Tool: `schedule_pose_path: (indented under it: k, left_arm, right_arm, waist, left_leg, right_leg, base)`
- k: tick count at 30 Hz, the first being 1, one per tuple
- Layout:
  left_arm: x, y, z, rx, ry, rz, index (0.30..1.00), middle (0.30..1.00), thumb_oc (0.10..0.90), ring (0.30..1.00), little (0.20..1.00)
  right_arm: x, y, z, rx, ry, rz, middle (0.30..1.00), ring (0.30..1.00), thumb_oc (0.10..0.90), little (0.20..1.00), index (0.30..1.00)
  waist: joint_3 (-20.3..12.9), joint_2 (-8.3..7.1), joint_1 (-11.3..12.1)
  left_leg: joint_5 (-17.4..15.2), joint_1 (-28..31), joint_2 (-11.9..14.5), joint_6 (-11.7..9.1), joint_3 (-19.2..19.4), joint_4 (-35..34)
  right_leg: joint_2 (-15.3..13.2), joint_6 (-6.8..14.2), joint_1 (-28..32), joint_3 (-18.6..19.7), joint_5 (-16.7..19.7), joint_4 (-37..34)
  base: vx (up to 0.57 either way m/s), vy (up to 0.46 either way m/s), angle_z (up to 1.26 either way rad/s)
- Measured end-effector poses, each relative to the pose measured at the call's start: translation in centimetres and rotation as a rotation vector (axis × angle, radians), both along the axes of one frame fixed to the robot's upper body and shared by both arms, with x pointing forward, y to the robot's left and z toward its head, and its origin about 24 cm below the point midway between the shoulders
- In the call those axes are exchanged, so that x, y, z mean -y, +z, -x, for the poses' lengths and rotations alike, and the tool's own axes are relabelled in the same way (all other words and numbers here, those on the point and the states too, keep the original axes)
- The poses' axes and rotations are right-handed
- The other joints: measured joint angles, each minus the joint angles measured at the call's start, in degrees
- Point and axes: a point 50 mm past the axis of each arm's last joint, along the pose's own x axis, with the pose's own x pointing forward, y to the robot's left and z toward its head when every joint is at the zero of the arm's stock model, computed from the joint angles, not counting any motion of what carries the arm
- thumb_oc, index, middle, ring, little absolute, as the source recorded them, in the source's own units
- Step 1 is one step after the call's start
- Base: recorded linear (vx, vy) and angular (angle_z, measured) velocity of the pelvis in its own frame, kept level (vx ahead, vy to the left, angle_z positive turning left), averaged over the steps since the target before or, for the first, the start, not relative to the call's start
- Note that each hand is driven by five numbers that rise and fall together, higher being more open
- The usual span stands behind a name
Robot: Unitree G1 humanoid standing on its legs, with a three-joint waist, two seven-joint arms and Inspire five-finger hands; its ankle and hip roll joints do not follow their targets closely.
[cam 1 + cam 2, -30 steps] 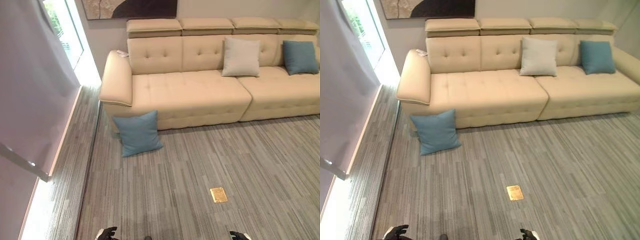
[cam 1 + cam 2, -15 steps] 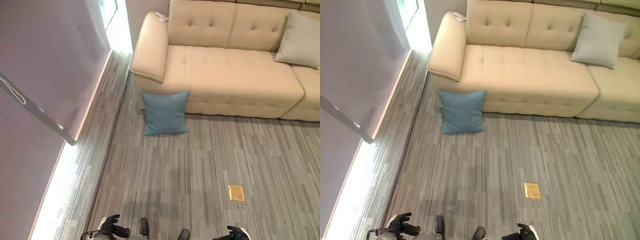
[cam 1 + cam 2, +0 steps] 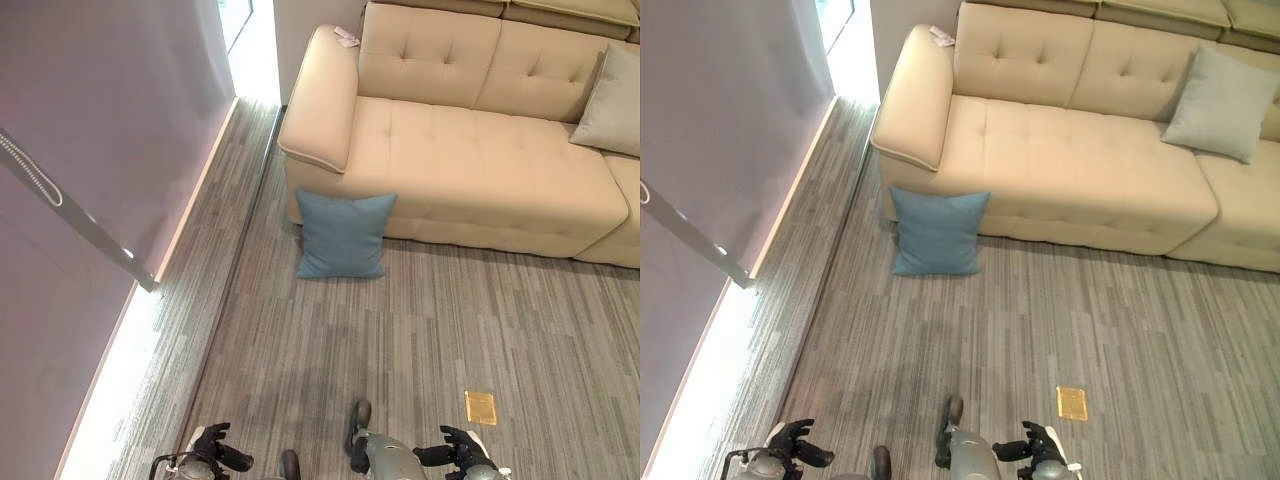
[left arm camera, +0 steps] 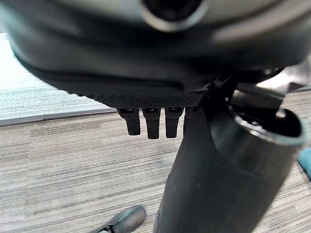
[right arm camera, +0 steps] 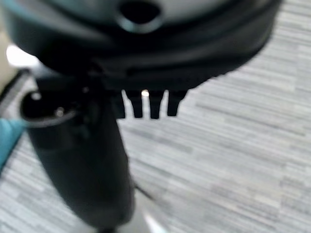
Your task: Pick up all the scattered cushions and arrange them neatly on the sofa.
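One blue cushion [image 3: 343, 234] is seen leaning on the floor against the sofa [image 3: 470, 165] front — nearer than a second ago, so pickup is being approached — while the left hand [image 3: 216, 448] and right hand [image 3: 455, 448] are held low, relaxed and empty.

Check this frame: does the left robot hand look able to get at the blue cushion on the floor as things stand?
Probably not yet. The left robot hand hangs low and empty, well short of the blue cushion leaning against the sofa. Bare floor lies between them, so nothing blocks the way; the robot likely needs to move closer.
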Motion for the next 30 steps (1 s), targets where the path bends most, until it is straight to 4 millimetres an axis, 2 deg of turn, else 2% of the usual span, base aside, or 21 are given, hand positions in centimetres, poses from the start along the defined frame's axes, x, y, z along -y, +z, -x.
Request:
schedule_pose_path:
  k: [1, 2, 3, 6, 7, 8, 9, 11, 12, 13, 14, 15, 17, 19, 22, 23, 25, 26, 27, 28, 30]
  left_arm:
    - [0.2, -0.1, 0.2, -0.006, -0.006, 0.001, 0.9, 0.9, 0.8, 0.9, 0.9]
    - [0.7, -0.4, 0.8, -0.019, -0.005, 0.017, 0.9, 0.9, 0.8, 0.9, 0.9]
    - [0.8, -0.4, 0.8, -0.019, -0.007, 0.023, 0.9, 0.9, 0.8, 0.9, 0.9]
    - [1.0, -0.5, 1.0, -0.03, -0.012, 0.04, 0.9, 0.9, 0.8, 0.9, 0.9]
    - [1.2, -0.7, 1.3, -0.039, -0.009, 0.046, 0.9, 0.9, 0.8, 0.9, 0.9]
    - [1.3, -0.6, 1.0, -0.033, -0.01, 0.049, 0.9, 0.9, 0.8, 0.9, 0.9]
    - [1.3, -0.4, 0.4, -0.013, -0.005, 0.052, 0.9, 0.9, 0.8, 0.9, 0.9]
    - [1.4, -0.2, -0.4, 0.011, -0.005, 0.053, 0.9, 0.9, 0.8, 0.9, 0.9]
    - [1.4, 0.2, -1.5, 0.044, -0.013, 0.051, 0.9, 0.9, 0.8, 0.9, 0.9]
    - [1.4, 0.4, -1.9, 0.057, -0.016, 0.05, 0.9, 0.9, 0.8, 0.9, 0.9]
    - [1.3, 0.5, -2.3, 0.074, -0.021, 0.05, 0.9, 0.9, 0.8, 0.9, 0.9]
    - [1.3, 0.7, -2.6, 0.082, -0.028, 0.047, 0.9, 0.9, 0.8, 0.9, 0.9]
    - [1.0, 0.8, -2.7, 0.088, -0.025, 0.042, 0.9, 0.9, 0.8, 0.9, 0.9]
    - [1.2, 0.9, -2.9, 0.092, -0.039, 0.038, 0.9, 0.9, 0.8, 0.9, 0.9]
    - [1.3, 0.5, -2.2, 0.077, -0.017, 0.052, 0.9, 0.9, 0.8, 0.9, 0.9]
    - [1.5, 0.0, -0.9, 0.031, -0.007, 0.057, 0.9, 0.9, 0.8, 0.9, 0.9]
    - [1.4, 0.0, -1.0, 0.025, -0.021, 0.047, 0.9, 0.9, 0.8, 0.9, 0.9]
    - [1.4, 0.1, -1.2, 0.029, -0.022, 0.048, 0.9, 0.9, 0.8, 0.9, 0.9]
    - [1.5, 0.1, -1.4, 0.037, -0.024, 0.049, 0.9, 0.9, 0.8, 0.9, 0.9]
    - [1.3, 0.2, -1.4, 0.038, -0.023, 0.044, 0.9, 0.9, 0.8, 0.9, 0.9]
    - [0.7, 0.4, -1.7, 0.046, -0.028, 0.027, 0.9, 0.9, 0.8, 0.9, 0.9]
  right_arm:
    - [0.1, -0.1, 0.6, -0.013, -0.004, 0.002, 0.9, 0.9, 0.8, 0.9, 0.9]
    - [0.3, -0.5, 1.9, -0.052, -0.015, 0.004, 0.9, 0.9, 0.8, 0.9, 0.9]
    - [0.4, -0.5, 2.1, -0.062, -0.016, 0.002, 0.9, 0.9, 0.8, 0.9, 0.9]
    - [0.3, -0.5, 1.8, -0.062, -0.011, -0.007, 0.9, 0.9, 0.8, 0.9, 0.9]
    - [0.4, -0.4, 1.6, -0.052, -0.008, -0.006, 0.9, 0.9, 0.8, 0.9, 0.9]
    - [0.4, -0.4, 1.4, -0.045, -0.008, -0.005, 0.9, 0.9, 0.8, 0.9, 0.9]
    - [0.2, -0.3, 1.0, -0.04, 0.015, -0.004, 0.9, 0.9, 0.8, 0.9, 0.9]
    - [0.0, -0.2, 0.4, -0.026, 0.028, -0.005, 0.9, 0.9, 0.8, 0.9, 0.9]
    - [-0.2, -0.3, 0.3, -0.032, 0.033, -0.009, 0.9, 0.9, 0.8, 0.9, 0.9]
    - [-0.3, -0.3, 0.4, -0.036, 0.037, -0.007, 0.9, 0.9, 0.8, 0.9, 0.9]
    - [-0.3, -0.3, 0.3, -0.035, 0.036, -0.008, 0.9, 0.9, 0.8, 0.9, 0.9]
    - [-0.2, -0.3, 0.3, -0.035, 0.034, -0.008, 0.9, 0.9, 0.8, 0.9, 0.9]
    - [-0.1, -0.3, 0.5, -0.039, 0.037, -0.002, 0.9, 0.9, 0.8, 0.9, 0.9]
    - [0.1, -0.4, 0.9, -0.057, 0.04, 0.009, 0.9, 0.9, 0.8, 0.9, 0.9]
    - [0.2, -0.6, 1.8, -0.093, 0.034, 0.012, 0.9, 0.9, 0.8, 0.9, 0.9]
    - [0.4, -0.7, 2.2, -0.107, 0.031, 0.017, 0.9, 0.9, 0.8, 0.9, 0.9]
    - [-0.1, -0.9, 2.7, -0.114, 0.032, 0.001, 0.9, 0.9, 0.8, 0.9, 0.9]
    - [-0.3, -1.0, 2.8, -0.121, 0.032, -0.006, 0.9, 0.9, 0.8, 0.9, 0.9]
    - [-0.4, -1.0, 2.7, -0.12, 0.035, -0.007, 0.9, 0.9, 0.8, 0.9, 0.9]
    - [-0.5, -0.9, 2.0, -0.101, 0.049, -0.005, 0.9, 0.9, 0.8, 0.9, 0.9]
    - [-0.5, -0.6, 1.2, -0.067, 0.064, -0.002, 0.9, 0.9, 0.8, 0.9, 0.9]
  waist:
    - [-0.09, 0.27, -0.49]
    - [-1.13, 1.7, -0.56]
    - [-1.48, 1.95, -0.12]
    - [-2.02, 1.15, 0.0]
    - [-2.89, 0.34, 0.61]
    - [-3.02, 0.03, 0.38]
    - [-3.14, -1.13, 1.41]
    - [-3.19, -1.77, 1.37]
    - [-2.8, -2.46, 2.12]
    - [-2.49, -2.67, 2.44]
    - [-2.2, -3.13, 3.0]
    - [-1.88, -3.34, 2.91]
    - [-1.34, -3.38, 3.04]
    - [-1.22, -2.86, 3.18]
    - [-1.89, -1.51, 3.21]
    - [-2.99, -0.47, 3.11]
    - [-3.28, -1.0, 2.91]
    - [-3.33, -1.07, 3.19]
    - [-3.32, -1.03, 3.28]
    - [-2.98, -0.22, 3.09]
    - [-2.83, -0.61, 3.12]
  left_leg:
    - [-0.71, 1.19, 0.57, -0.21, -0.6, 0.01]
    - [-1.62, 2.88, 2.48, -1.13, -1.28, 0.29]
    - [-1.31, 3.01, 3.46, -1.64, -1.12, 1.31]
    - [-1.4, 1.17, 5.21, -6.09, -1.37, 10.56]
    - [-1.18, -1.44, 5.21, -8.28, -0.96, 17.19]
    - [-1.5, -4.38, 5.23, -9.0, -1.53, 23.13]
    - [-1.79, -9.67, 5.33, -11.35, -1.36, 33.69]
    - [-1.29, -13.65, 6.25, -11.52, -1.08, 37.55]
    - [-2.27, -17.79, 6.45, -9.97, 0.47, 38.72]
    - [-2.22, -18.41, 6.43, -9.6, 1.19, 36.91]
    - [-1.94, -19.56, 6.51, -9.07, 2.42, 32.29]
    - [-0.46, -19.48, 5.86, -8.12, 3.81, 21.11]
    - [3.49, -19.86, 5.79, -8.55, 4.19, 14.2]
    - [8.17, -21.59, 5.62, -10.26, 3.09, 6.13]
    - [11.02, -20.43, 5.8, -7.47, 2.84, 4.46]
    - [13.2, -16.33, 4.38, -4.12, 2.74, 2.55]
    - [12.83, -15.39, 2.83, -2.75, 3.47, 2.28]
    - [11.9, -13.95, 1.57, -1.44, 4.3, 1.5]
    - [11.26, -13.32, 1.15, -0.8, 4.65, 1.33]
    - [10.83, -12.05, 1.26, -0.21, 4.66, 0.83]
    - [9.28, -11.19, 0.44, 1.78, 4.54, 0.88]
  right_leg:
    - [0.45, -1.42, 1.11, -0.11, 2.49, 0.41]
    - [2.56, -3.76, 2.97, -0.08, 2.44, 0.42]
    - [3.46, -4.62, 3.86, -0.22, 1.84, -0.25]
    - [5.9, -5.53, 9.94, -0.48, 2.11, -6.43]
    - [6.39, -7.43, 11.7, 0.0, 1.92, -8.17]
    - [6.42, -7.71, 12.22, 0.06, 1.53, -8.67]
    - [6.36, -8.71, 13.01, 0.15, 1.98, -9.25]
    - [6.8, -10.32, 14.19, 0.38, -0.53, -9.73]
    - [6.97, -10.84, 15.39, 0.38, -1.19, -10.26]
    - [6.95, -10.93, 15.82, 0.4, -0.99, -10.18]
    - [7.02, -10.27, 16.27, 0.29, -1.93, -10.53]
    - [7.1, -9.82, 17.27, -0.36, -2.69, -10.54]
    - [7.65, -9.59, 19.07, -0.29, -2.99, -10.16]
    - [8.31, -7.29, 20.51, -0.03, -5.85, -10.6]
    - [8.97, -6.04, 22.44, 2.03, -6.77, -10.16]
    - [8.33, -4.11, 24.24, 4.77, -8.24, -9.98]
    - [6.59, -2.83, 23.57, 5.9, -9.14, -7.37]
    - [4.34, -0.34, 22.11, 6.08, -11.52, -2.24]
    - [3.75, 0.3, 20.87, 6.13, -12.64, 1.46]
    - [1.49, 2.19, 15.11, 6.01, -15.61, 15.02]
    - [-1.11, 4.24, 9.5, 6.2, -17.42, 25.02]
  base:
    - [0.35, -0.186, 0.5]
    - [0.16, -0.103, 0.32]
    - [0.3, -0.212, 0.18]
    - [0.11, -0.138, -0.03]
    - [0.06, -0.132, 0.04]
    - [0.11, -0.165, -0.21]
    - [0.15, -0.126, -0.12]
    - [0.19, -0.093, 0.02]
    - [0.19, 0.0, 0.13]
    - [0.15, 0.015, -0.01]
    - [0.14, 0.039, -0.01]
    - [0.24, 0.077, -0.02]
    - [0.31, 0.116, -0.08]
    - [0.29, 0.158, -0.01]
    - [0.26, 0.185, -0.47]
    - [0.27, 0.227, -0.8]
    - [0.2, 0.209, -0.35]
    - [0.14, 0.179, -0.1]
    - [0.13, 0.219, -0.16]
    - [0.04, 0.093, -0.09]
    - [0.15, 0.096, 0.01]
